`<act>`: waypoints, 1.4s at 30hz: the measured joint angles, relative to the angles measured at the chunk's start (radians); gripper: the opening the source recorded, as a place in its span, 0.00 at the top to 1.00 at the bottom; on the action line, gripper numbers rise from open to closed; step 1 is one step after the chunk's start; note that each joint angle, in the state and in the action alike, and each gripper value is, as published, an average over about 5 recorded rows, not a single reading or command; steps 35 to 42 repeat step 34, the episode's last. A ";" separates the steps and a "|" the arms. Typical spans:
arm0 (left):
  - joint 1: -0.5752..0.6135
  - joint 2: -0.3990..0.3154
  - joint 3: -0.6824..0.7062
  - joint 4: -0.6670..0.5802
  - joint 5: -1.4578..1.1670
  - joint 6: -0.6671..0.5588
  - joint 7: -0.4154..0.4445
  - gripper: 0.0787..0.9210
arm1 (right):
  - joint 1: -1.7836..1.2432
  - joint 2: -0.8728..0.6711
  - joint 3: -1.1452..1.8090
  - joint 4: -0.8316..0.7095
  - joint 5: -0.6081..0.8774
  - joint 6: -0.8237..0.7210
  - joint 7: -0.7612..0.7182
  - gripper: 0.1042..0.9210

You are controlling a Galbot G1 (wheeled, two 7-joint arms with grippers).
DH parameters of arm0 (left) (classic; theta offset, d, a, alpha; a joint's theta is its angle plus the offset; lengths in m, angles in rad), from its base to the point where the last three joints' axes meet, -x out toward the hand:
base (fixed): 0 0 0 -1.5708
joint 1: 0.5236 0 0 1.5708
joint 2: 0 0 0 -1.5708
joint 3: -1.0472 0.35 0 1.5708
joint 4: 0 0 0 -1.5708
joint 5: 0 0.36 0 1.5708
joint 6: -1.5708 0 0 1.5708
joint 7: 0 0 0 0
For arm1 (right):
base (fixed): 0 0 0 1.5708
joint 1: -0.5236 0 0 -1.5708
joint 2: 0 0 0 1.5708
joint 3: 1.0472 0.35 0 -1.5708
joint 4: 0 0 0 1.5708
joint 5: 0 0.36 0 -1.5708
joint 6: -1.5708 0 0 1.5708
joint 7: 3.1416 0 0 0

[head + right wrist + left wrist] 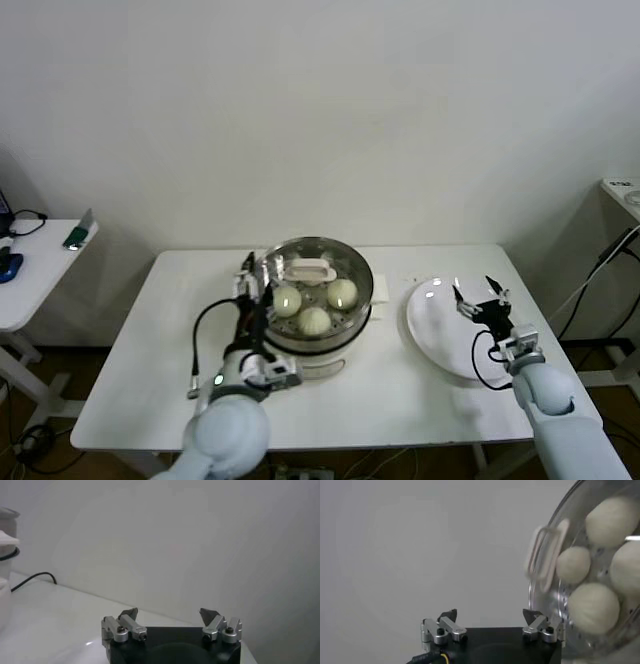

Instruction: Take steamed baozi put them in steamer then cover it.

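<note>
The steel steamer [352,318] stands mid-table on its white pot base. The clear glass cover, with its white bar handle [308,268], lies on top of it. Through the glass I see three baozi [288,300] in the head view and several baozi [594,607] in the left wrist view, next to the handle [545,555]. My left gripper [250,281] [491,617] is open and empty at the steamer's left rim, clear of the handle. My right gripper [480,293] [170,615] hangs open and empty over the white plate [432,325].
The flat white plate lies right of the steamer with nothing on it. A side table [40,270] with small items stands at the far left. A white stand [622,190] is at the far right. A black cable [31,579] runs behind the pot base.
</note>
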 measured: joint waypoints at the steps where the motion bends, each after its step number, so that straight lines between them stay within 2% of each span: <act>1: 0.019 0.001 -0.029 -0.007 -0.043 0.000 -0.024 0.12 | -0.004 0.000 0.001 0.005 0.002 -0.001 0.000 0.12; 6: 0.127 -0.006 -0.192 -0.028 -0.274 -0.050 -0.131 0.12 | -0.026 0.002 0.010 0.031 0.013 -0.007 -0.005 0.12; 11: 0.228 -0.046 -0.360 -0.024 -0.517 -0.228 -0.196 0.12 | -0.052 0.009 0.020 0.060 0.017 -0.009 -0.013 0.12; 18: 0.329 -0.126 -0.540 0.033 -0.819 -0.519 -0.218 0.12 | -0.103 0.026 0.044 0.117 0.024 -0.008 -0.031 0.12; 24: 0.369 -0.183 -0.616 0.101 -0.970 -0.676 -0.213 0.12 | -0.148 0.036 0.057 0.168 0.030 -0.006 -0.039 0.12; 32: 0.395 -0.215 -0.672 0.166 -1.064 -0.794 -0.213 0.12 | -0.186 0.037 0.070 0.216 0.045 -0.016 -0.042 0.12; 42: 0.396 -0.219 -0.679 0.172 -1.072 -0.806 -0.214 0.12 | -0.191 0.037 0.072 0.219 0.046 -0.016 -0.043 0.12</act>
